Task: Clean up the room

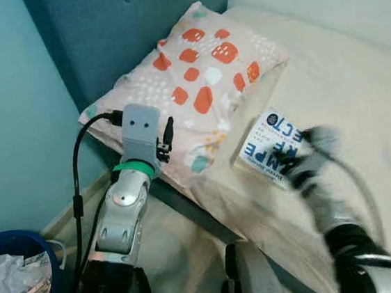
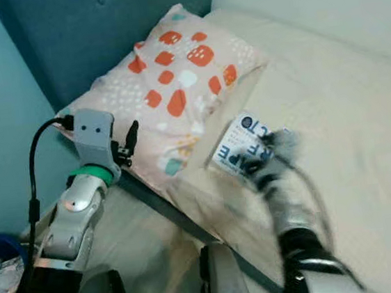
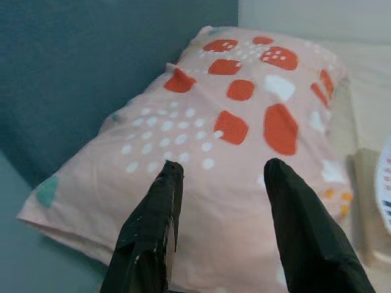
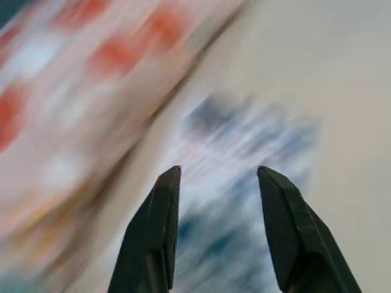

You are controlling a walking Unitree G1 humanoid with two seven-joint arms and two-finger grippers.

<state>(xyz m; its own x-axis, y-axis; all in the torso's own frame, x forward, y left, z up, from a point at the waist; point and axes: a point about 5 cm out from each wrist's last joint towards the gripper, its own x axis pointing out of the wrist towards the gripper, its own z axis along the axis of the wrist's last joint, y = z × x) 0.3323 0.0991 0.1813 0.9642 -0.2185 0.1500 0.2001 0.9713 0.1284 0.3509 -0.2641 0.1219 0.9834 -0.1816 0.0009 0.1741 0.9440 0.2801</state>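
Right hand (image 4: pixel 214 183) over a blue-and-white book (image 1: pixel 271 145) on the bed (image 1: pixel 357 87).
Fingers spread, gripping nothing; left hand (image 3: pixel 220 174) likewise spread, facing the patterned pillow (image 1: pixel 196 83) at 11 o'clock of the book.

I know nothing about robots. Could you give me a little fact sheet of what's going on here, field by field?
place: corner of a bed by a teal wall
pillow: pink with orange spots, against the headboard
book: white with blue print, lying beside the pillow
right gripper: open, blurred by motion, pointed at the book
left gripper: open, in front of the pillow, holding nothing
bin: dark blue, on the floor, crumpled paper inside
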